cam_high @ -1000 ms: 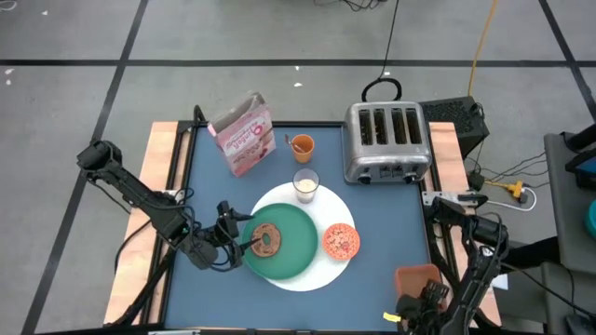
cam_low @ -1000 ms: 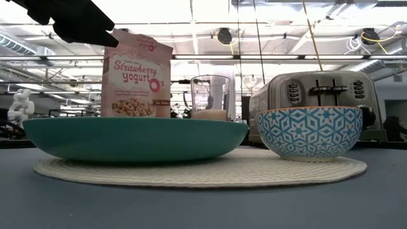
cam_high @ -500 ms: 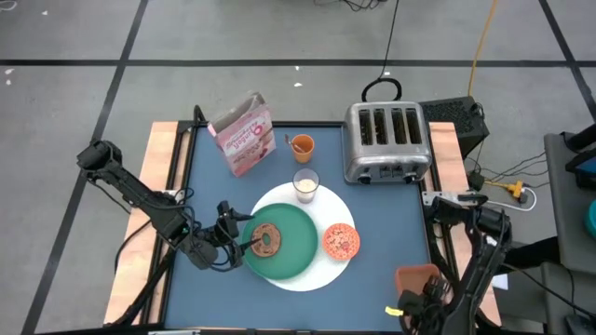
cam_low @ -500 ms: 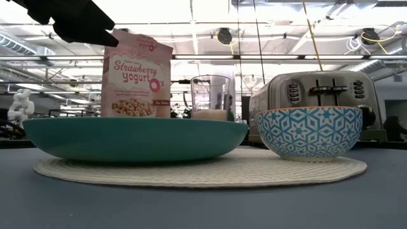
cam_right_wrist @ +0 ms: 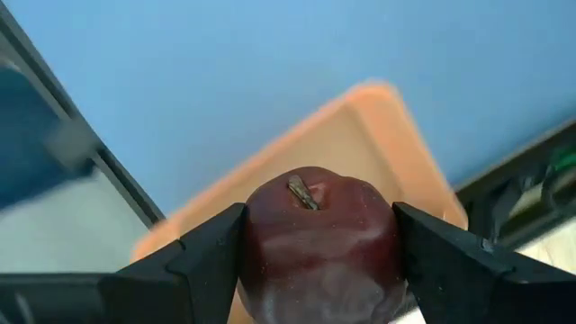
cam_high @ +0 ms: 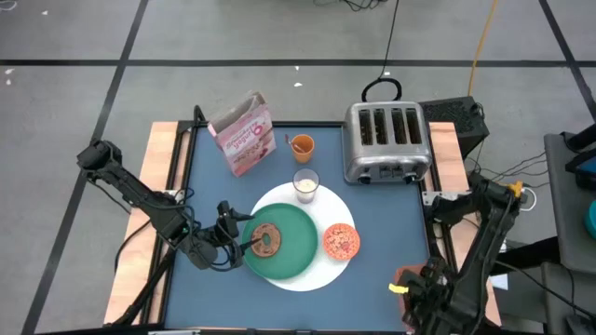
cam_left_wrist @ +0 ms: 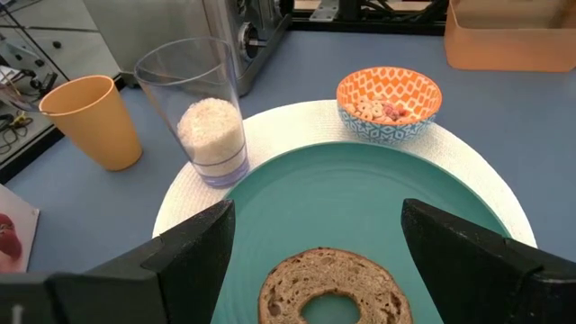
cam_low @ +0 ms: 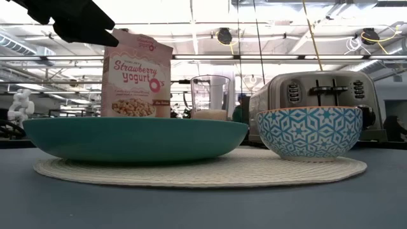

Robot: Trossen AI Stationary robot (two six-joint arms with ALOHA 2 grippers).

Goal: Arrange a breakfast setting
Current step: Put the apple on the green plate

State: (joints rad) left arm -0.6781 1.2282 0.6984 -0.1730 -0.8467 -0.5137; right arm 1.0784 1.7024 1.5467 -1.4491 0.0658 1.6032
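Right gripper (cam_right_wrist: 315, 270) clamps the dark red fruit (cam_right_wrist: 317, 236) above the orange bin (cam_right_wrist: 360, 144); left gripper (cam_left_wrist: 315, 261) stands apart over the bagel (cam_left_wrist: 333, 288).

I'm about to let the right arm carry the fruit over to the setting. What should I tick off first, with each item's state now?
1. Right claw grips the dark red fruit on both sides: ok.
2. Fruit is lifted out of the orange bin: ok.
3. Free room on the green plate beside the bagel: ok.
4. Left claw away from the plate: not ok; it stands open around the bagel.
5. Milk glass and small orange patterned bowl upright on the white round mat: ok.
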